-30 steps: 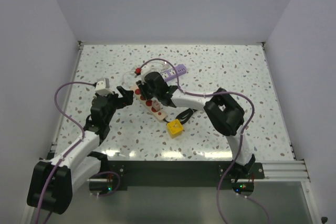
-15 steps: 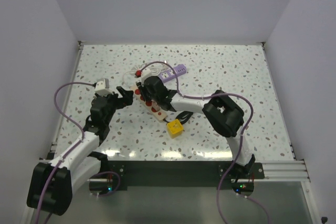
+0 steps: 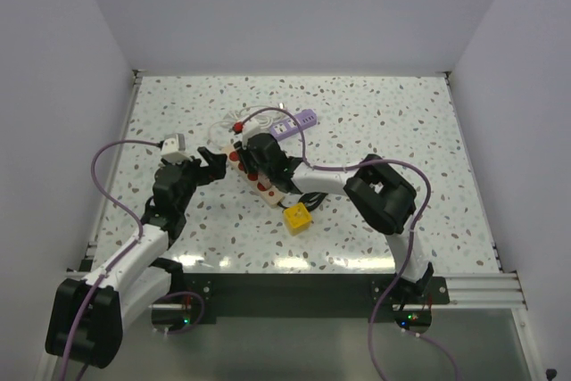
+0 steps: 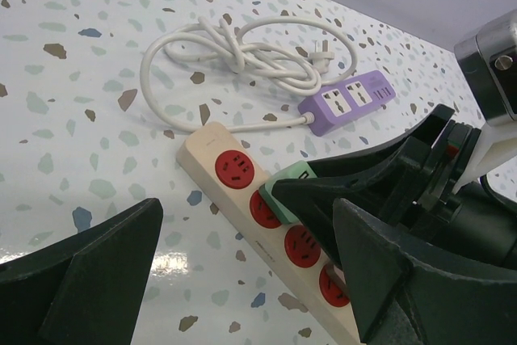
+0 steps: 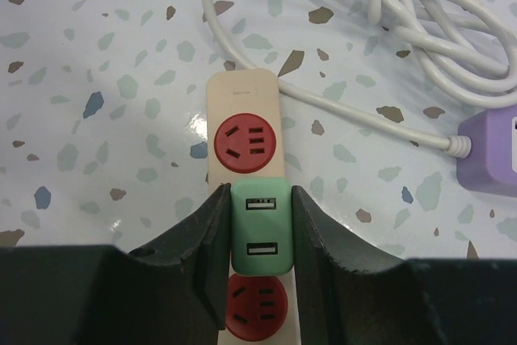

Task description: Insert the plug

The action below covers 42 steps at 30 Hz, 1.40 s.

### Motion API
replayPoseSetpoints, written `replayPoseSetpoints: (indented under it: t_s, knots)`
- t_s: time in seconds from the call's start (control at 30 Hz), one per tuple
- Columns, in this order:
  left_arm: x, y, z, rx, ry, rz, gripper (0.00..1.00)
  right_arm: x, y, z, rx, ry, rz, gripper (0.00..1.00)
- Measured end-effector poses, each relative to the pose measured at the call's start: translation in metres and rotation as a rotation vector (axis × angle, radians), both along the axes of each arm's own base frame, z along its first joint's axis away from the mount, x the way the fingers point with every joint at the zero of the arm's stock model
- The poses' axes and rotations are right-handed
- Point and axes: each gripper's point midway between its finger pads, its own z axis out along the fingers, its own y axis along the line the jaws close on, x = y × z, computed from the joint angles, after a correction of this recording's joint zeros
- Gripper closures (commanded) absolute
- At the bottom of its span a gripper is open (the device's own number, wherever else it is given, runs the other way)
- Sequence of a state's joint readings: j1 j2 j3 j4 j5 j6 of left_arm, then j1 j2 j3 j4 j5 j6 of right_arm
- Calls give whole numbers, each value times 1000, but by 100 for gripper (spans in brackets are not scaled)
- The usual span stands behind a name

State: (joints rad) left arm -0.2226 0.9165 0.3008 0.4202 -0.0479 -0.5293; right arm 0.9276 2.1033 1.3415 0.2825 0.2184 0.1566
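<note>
A cream power strip (image 5: 242,90) with red round sockets lies on the speckled table, also seen in the left wrist view (image 4: 212,145) and from above (image 3: 267,190). My right gripper (image 5: 260,199) is shut on a mint-green USB plug (image 5: 260,236). The plug sits over the second socket from the strip's far end and hides it. In the left wrist view the plug (image 4: 283,187) rests at the strip's face, and its prongs are hidden. My left gripper (image 4: 246,208) stands open just left of the strip (image 3: 214,162), holding nothing.
A purple power strip (image 3: 300,121) with a coiled white cable (image 4: 234,54) lies behind the cream one. A yellow cube (image 3: 297,216) sits near the strip's front end. A purple cable loops from the right wrist (image 3: 330,162).
My right gripper, with the green plug, has hardly moved. The left arm has not moved.
</note>
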Motion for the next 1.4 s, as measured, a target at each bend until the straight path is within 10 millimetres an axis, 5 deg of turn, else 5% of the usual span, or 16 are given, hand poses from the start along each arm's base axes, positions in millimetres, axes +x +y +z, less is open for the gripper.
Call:
replayPoseSetpoints:
  t_s: [0.07,0.17,0.4,0.5,1.07,1.23,1.4]
  knots:
    - [0,0,0,0,0,0,8,0,1,3,-6,3,2,97]
    - [0,-1,0,-1,1,-4,8,0,2,7,-36,17,10,77]
    - [-1,-4,-2,-2,9,-21,8,-1,4,13,-131,42,40,59]
    - [-1,-4,-3,-3,10,-23,8,-20,-14,-10,-259,124,67,56]
    - [0,-2,-4,-1,13,-16,8,-29,-19,-4,-330,172,137,46]
    - [0,-3,-7,1,23,-17,8,-27,-26,31,-252,129,141,39]
    - [1,-2,-11,6,35,-18,8,-18,-41,107,-89,18,117,34]
